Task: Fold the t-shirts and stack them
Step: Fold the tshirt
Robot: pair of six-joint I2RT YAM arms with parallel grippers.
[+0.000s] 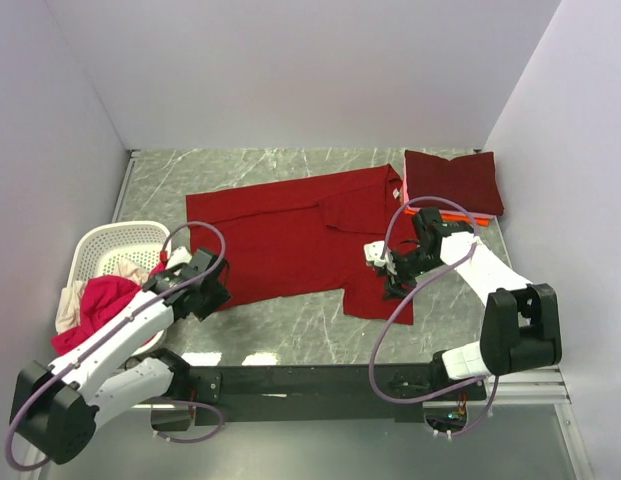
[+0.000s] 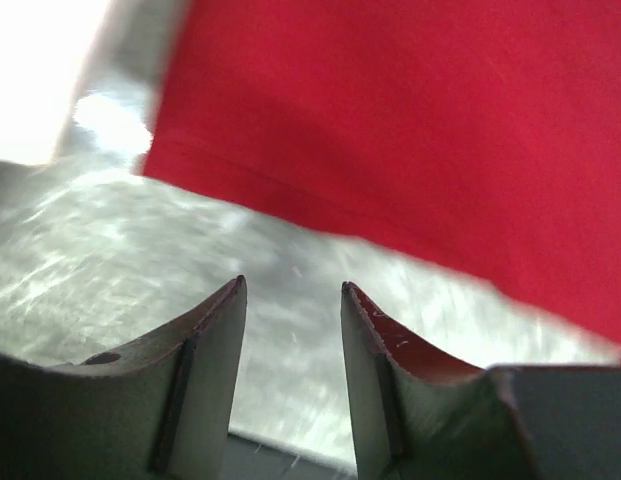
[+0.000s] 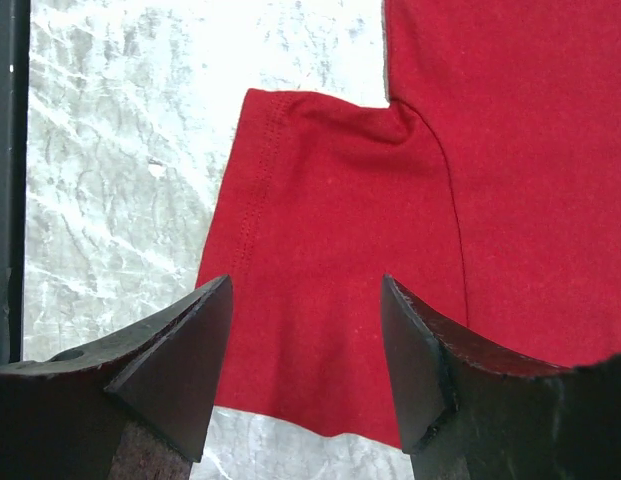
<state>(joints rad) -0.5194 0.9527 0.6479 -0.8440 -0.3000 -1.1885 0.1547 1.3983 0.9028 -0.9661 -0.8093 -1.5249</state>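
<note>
Bottom of the overhead frame first: both arms reach in from the near rail. At lower left, the left gripper (image 1: 202, 287) sits by the hem corner of the large dark red cloth t-shirt (image 1: 290, 240). Its wrist view shows the jaws partly open with only the grey marbled tabletop (image 2: 140, 270) between them. The red hem runs just beyond the tips, so it holds nothing.

Beside that arm, at the left edge, the white plastic lattice basket (image 1: 115, 238) holds a crumpled magenta-pink shirt (image 1: 102, 300), with a bit of cream cloth (image 1: 70, 305) spilling over the rim.

Right of centre, the right gripper (image 1: 382, 262) hangs over the shirt's near short sleeve (image 3: 330, 300). Its jaws stand wide apart above the cloth and grip nothing. The tips don't touch the fabric.

The big shirt lies across the middle of the frame, its far side and far sleeve already folded in. Beyond it, at upper right, a folded maroon shirt (image 1: 452, 182) sits on a folded orange shirt (image 1: 460, 214), which shows only as a thin strip, so the stack is begun.

This looks like the middle of folding the dark red shirt. Next, both claws likely need to drop, pinch an edge each, hem corner and sleeve, and carry them over together so the fold lies straight
</note>
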